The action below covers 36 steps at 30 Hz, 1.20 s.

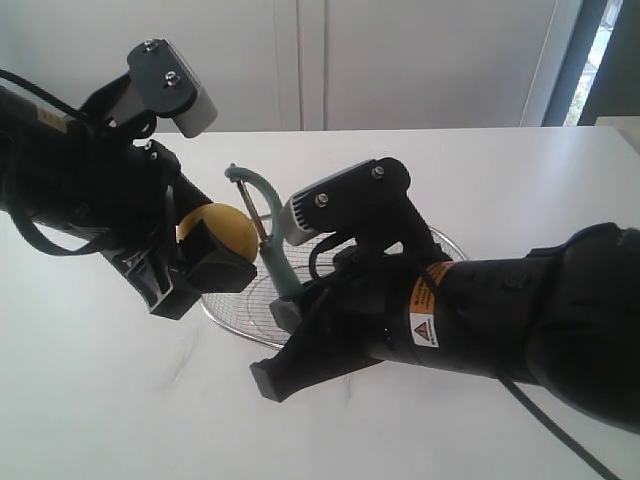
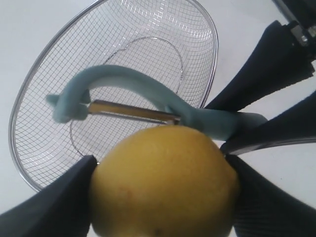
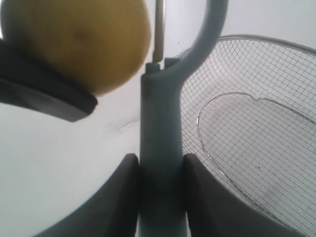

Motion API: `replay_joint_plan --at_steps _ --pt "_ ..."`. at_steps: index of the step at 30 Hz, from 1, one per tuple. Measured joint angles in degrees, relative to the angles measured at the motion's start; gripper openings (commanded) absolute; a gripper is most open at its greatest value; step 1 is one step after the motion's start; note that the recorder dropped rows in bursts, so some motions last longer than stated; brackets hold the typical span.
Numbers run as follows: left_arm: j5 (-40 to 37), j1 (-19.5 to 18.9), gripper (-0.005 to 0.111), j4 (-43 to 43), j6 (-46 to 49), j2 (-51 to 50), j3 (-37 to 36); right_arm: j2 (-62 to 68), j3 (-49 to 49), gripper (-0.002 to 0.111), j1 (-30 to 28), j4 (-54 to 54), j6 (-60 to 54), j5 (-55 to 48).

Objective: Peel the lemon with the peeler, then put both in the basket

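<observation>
My left gripper [image 1: 205, 262] [image 2: 163, 197] is shut on the yellow lemon [image 1: 232, 232] [image 2: 163, 182] [image 3: 79, 39], held above the table beside the basket. The pale teal peeler [image 1: 268, 235] [image 2: 148, 98] [image 3: 160, 148] stands upright, its handle clamped between the jaws of my right gripper [image 1: 300, 300] [image 3: 162, 168]. Its metal blade [image 2: 131, 111] [image 3: 158, 29] lies against the lemon's side. The silver wire-mesh basket [image 1: 236, 328] [image 2: 211, 29] [image 3: 256, 59] rests on the white table under and behind both grippers, with nothing in it that I can see.
A white table [image 1: 120, 400] spreads around the basket. White wall panels [image 1: 400, 60] rise behind its far edge. The bulky right arm [image 1: 500, 320] covers much of the basket and the table's right side.
</observation>
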<state>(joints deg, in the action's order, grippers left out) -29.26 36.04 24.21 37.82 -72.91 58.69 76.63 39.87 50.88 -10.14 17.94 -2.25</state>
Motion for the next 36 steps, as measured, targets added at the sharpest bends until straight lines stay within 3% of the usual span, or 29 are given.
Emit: replay_joint_plan --at_steps 14,27,32,36 --pt "0.41 0.0 0.0 -0.13 0.0 0.0 0.0 -6.45 0.0 0.0 0.0 0.0 0.0 -5.03" --pt "0.41 0.0 0.0 -0.25 0.0 0.0 0.0 -27.87 0.0 0.0 0.0 -0.72 0.0 -16.33" --pt "0.41 0.0 0.0 -0.25 0.0 0.0 0.0 -33.67 0.0 0.0 0.0 -8.56 2.67 -24.4" --pt "0.19 0.0 0.0 -0.25 0.0 0.0 0.0 -34.89 0.0 0.0 -0.78 -25.75 16.78 -35.09"
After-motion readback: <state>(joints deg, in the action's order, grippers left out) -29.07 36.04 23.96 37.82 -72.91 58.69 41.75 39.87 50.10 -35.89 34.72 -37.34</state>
